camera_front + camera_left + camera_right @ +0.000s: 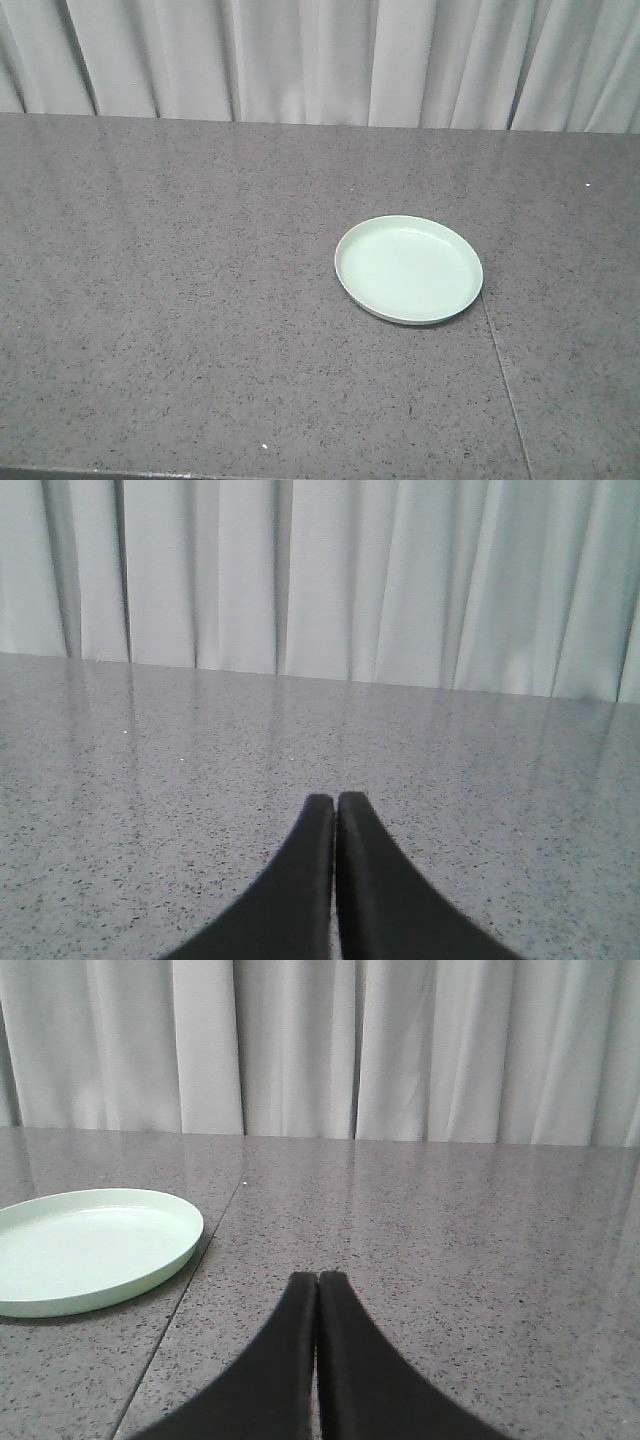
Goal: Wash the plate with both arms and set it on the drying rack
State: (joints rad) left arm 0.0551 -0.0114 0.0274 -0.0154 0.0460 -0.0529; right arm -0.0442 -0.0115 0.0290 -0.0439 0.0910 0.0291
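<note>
Left arm: jaws clenched, the two black fingers pressed flat together along their inner edges, nothing between them. They point across the counter toward the curtain. Only speckled grey stone lies around the tips in this view.

Right arm: jaws likewise clenched, tips meeting in a thin line, grasping nothing. They point straight at the curtain.

Both arms hold their jaws raised over the counter. The tips do not touch the stone, but for both arms the wrist view is too low to settle how high they are.

Plate: to the left of the right jaws and a little farther forward, apart from them. It lies flat on the counter, rim up, its inner surface glossy with a soft highlight. A thin seam in the stone runs from beside the plate's right edge back toward the camera, passing between the plate and the right jaws.

Front view: the plate lies right of the counter's centre, about midway from the near edge to the curtain. The seam starts at the plate's right edge and runs to the near edge. The pale curtain hangs in folds along the far edge.
</note>
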